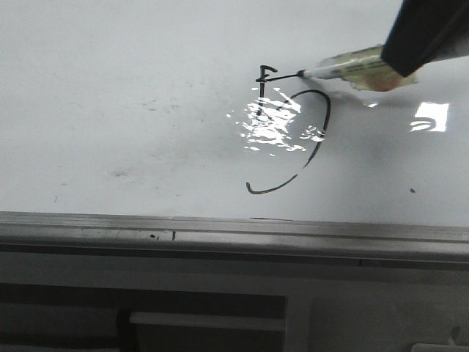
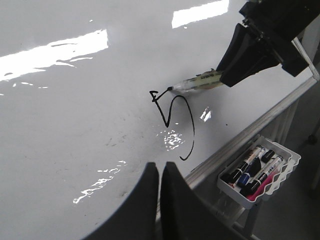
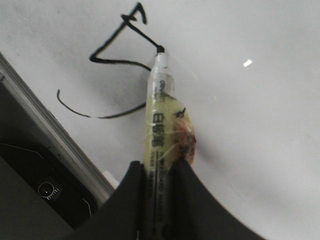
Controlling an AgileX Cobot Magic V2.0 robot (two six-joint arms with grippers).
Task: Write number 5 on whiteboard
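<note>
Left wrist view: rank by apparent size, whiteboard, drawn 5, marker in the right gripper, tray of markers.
1. Whiteboard, fills most of the view.
2. Tray of markers and the drawn 5: they look about alike, so no ranking between them.
3. Marker: smallest, though the right gripper hides its rear part.

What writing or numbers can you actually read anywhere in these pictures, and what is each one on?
"5": hand-drawn in black on the whiteboard, the number 5, its top stroke at the tip of the marker held by the right gripper.
Print along the marker barrel: Chinese characters 白板笔 (whiteboard marker), and a small brand word too blurred to read.
Labels on the markers in the tray: too small to read.
Left gripper: no text.
</note>
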